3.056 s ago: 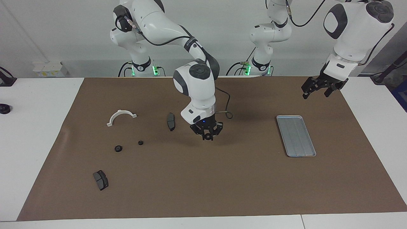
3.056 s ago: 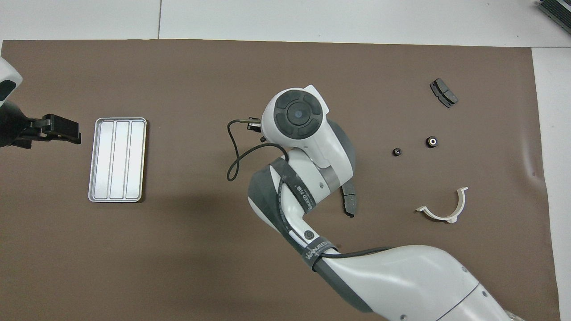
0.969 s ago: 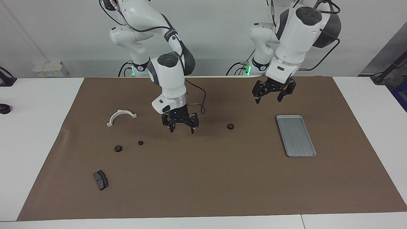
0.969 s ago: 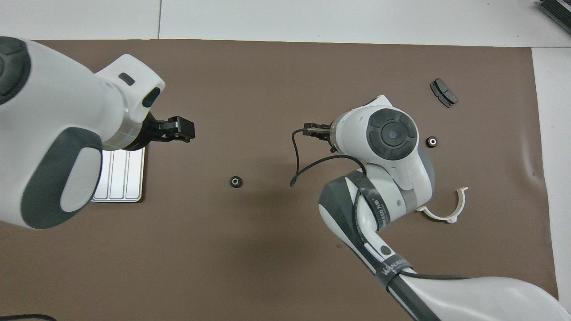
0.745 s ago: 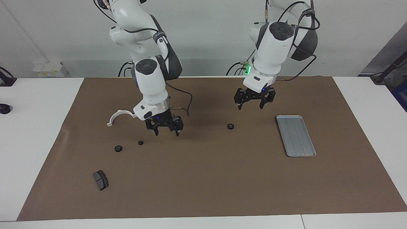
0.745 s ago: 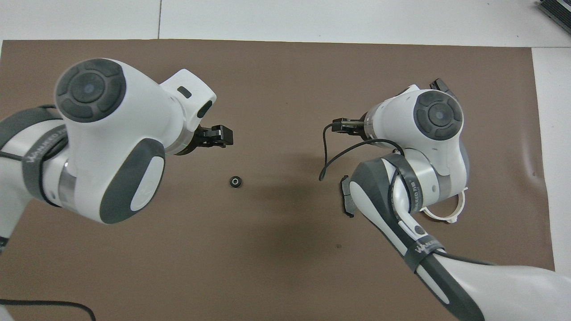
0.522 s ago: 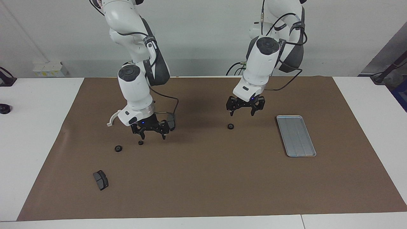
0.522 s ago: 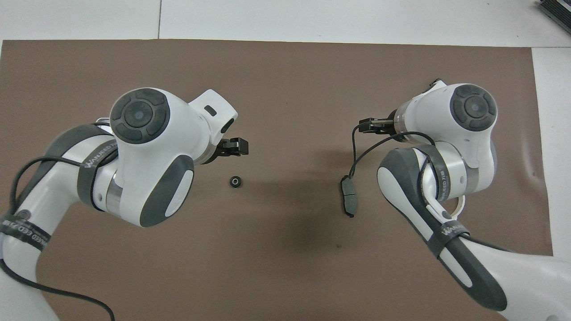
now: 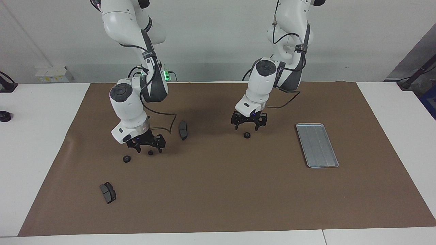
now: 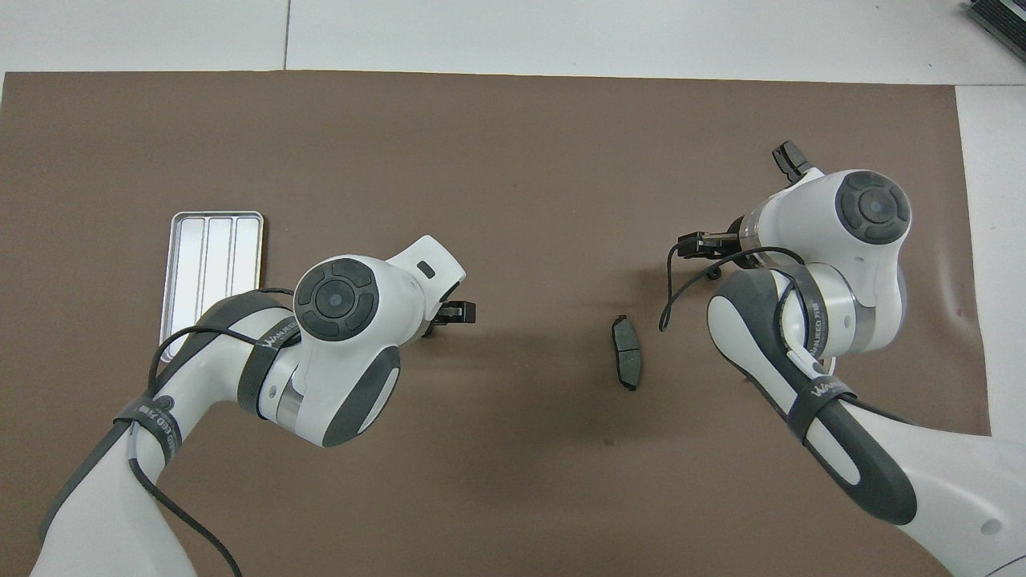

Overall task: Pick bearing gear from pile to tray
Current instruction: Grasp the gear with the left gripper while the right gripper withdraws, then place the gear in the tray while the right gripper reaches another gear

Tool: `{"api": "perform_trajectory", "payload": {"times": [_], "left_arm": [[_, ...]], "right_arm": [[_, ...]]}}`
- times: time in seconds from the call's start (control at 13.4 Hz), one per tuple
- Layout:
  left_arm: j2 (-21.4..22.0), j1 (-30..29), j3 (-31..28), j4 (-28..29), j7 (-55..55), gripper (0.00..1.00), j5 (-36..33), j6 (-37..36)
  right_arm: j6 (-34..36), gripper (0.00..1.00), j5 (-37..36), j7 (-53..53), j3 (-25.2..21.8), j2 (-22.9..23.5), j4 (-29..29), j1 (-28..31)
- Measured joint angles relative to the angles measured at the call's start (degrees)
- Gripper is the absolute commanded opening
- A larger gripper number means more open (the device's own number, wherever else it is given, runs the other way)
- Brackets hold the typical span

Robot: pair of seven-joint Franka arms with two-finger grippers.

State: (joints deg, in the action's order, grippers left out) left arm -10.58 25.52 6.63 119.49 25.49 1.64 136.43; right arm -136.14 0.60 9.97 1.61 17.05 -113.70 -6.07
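Note:
A tiny black gear [image 9: 247, 135] lies alone mid-mat, between the pile and the silver-grey tray [image 9: 316, 144]. My left gripper [image 9: 246, 128] hangs open just above this gear. In the overhead view the left hand [image 10: 353, 300] covers it. At the right arm's end lie a small gear [image 9: 150, 152] and a larger gear [image 9: 126, 159]. My right gripper [image 9: 149, 150] is open and low over the small gear, which shows between its fingers. The tray [image 10: 210, 264] holds nothing.
One dark brake pad [image 9: 183, 130] lies beside the right gripper, toward the middle; it also shows in the overhead view [image 10: 626, 351]. A second pad [image 9: 108, 192] lies farthest from the robots. The white bracket is hidden by the right arm.
The right gripper let a gear go mid-mat, then swung back to the pile and came down over the small gear. The left arm swung from the tray end to above the dropped gear.

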Motion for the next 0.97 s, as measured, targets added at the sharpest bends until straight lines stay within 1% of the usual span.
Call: {"api": "perform_trajectory", "payload": {"times": [0.15,0.3,0.37,0.52,0.6,0.67,0.82,0.89,0.97], "left_arm": [[-1.40,0.00,-0.12,0.31,0.00,1.00,0.00,0.96],[-3.23,0.00,-0.14,0.44,0.00,0.94,0.00,2.97],[-4.13,0.00,-0.14,0.48,0.00,0.88,0.00,3.45],[-4.73,0.00,-0.14,0.58,-0.01,0.82,0.00,3.48],[-4.72,0.00,-0.14,0.83,-0.01,0.78,0.00,3.48],[-4.72,0.00,-0.14,1.17,-0.02,0.75,0.00,3.39],[-4.71,0.00,-0.13,1.90,-0.03,0.72,0.00,2.88],[-4.68,0.00,-0.12,2.04,-0.03,0.69,0.00,2.49],[-4.57,0.00,-0.11,2.05,-0.04,0.64,-0.01,2.21]], "right_arm": [[-1.65,1.00,0.00,-0.34,0.00,1.42,-0.64,0.29],[-2.54,0.95,0.00,-0.37,0.05,2.61,-0.72,0.30],[-2.55,0.94,0.00,-0.37,0.05,2.92,-0.80,0.30],[-2.54,0.91,0.00,-0.38,0.09,3.01,-1.26,0.29],[-2.54,0.84,0.00,-0.38,0.18,3.00,-1.55,0.26],[-2.49,0.76,0.00,-0.38,0.25,3.00,-1.77,0.25],[-2.44,0.58,0.00,-0.38,0.27,2.98,-1.91,0.26],[-2.39,0.44,0.00,-0.38,0.18,2.79,-1.90,0.33],[-2.21,0.25,0.00,-0.38,0.15,2.49,-1.91,0.43]]}}
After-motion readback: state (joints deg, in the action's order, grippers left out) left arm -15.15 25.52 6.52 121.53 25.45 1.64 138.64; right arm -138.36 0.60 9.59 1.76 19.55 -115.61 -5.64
